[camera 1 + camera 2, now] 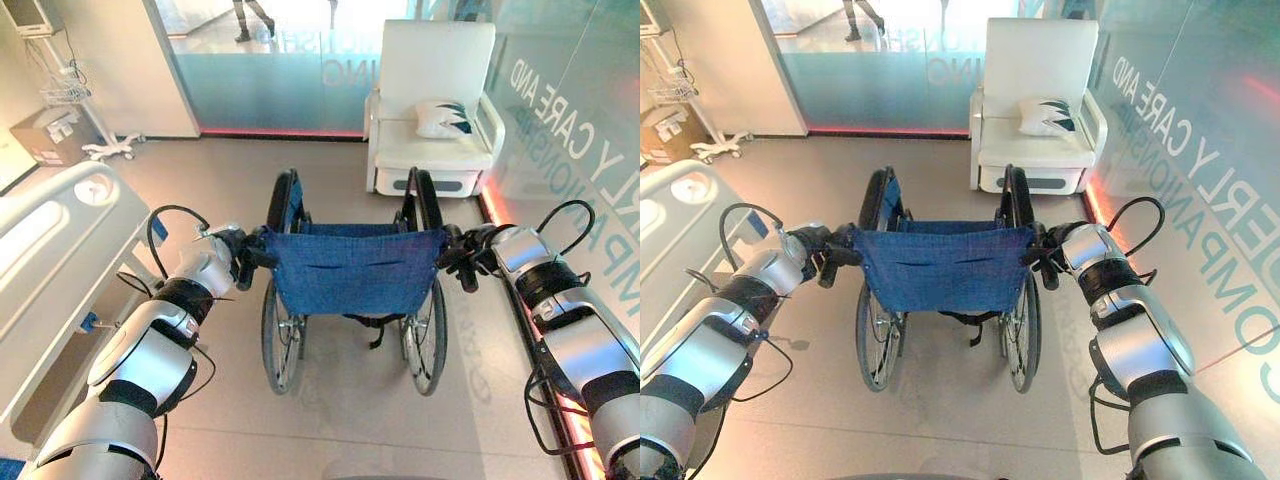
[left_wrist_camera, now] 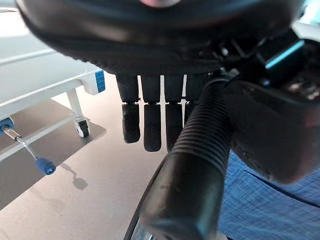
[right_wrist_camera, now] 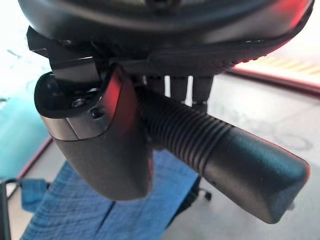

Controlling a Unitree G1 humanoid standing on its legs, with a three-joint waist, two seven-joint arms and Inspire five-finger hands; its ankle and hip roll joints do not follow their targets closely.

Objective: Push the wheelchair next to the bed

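Each robot hand, left (image 1: pixel 238 250) and right (image 1: pixel 462 255), curls round a wheelchair (image 1: pixel 352 268) push handle, the bed (image 1: pixel 50 240) just left of the wheelchair.

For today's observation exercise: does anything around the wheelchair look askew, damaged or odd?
Nothing stands out. The wheelchair stands upright and square on the floor, the bed to its left. The left hand and right hand grip its push handles.

Left hand (image 1: pixel 243 256) and right hand (image 1: pixel 462 258) reach forward, fingers curled.
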